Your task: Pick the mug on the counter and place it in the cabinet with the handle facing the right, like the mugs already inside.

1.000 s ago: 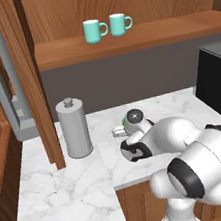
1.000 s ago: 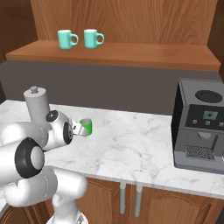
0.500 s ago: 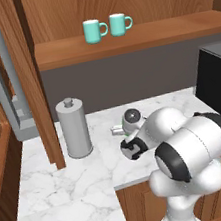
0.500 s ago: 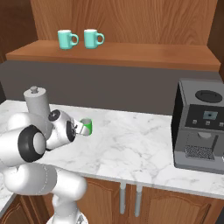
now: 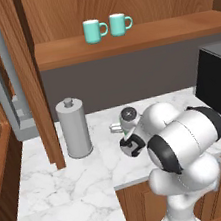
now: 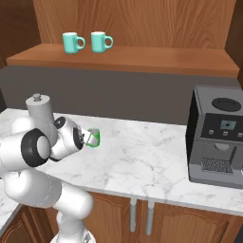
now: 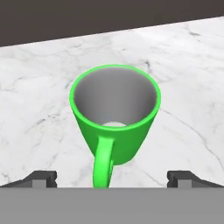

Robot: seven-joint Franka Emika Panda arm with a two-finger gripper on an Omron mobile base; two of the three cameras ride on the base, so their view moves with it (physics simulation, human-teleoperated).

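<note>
The cabinet [image 6: 142, 59] holds two teal mugs [image 6: 85, 42] at the left end of its shelf. Below it on the counter [image 6: 152, 156], the green mug [image 7: 114, 118] stands upright near the back left. The gripper [image 7: 111, 179] is spread wide, with the handle [image 7: 103, 162] between its tips. It should probably advance level and close on the handle squarely so the mug doesn't tip.

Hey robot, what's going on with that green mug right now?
Gripper open, fingertips either side of handle. Green mug upright on counter, not gripped. Nothing in the way.
</note>
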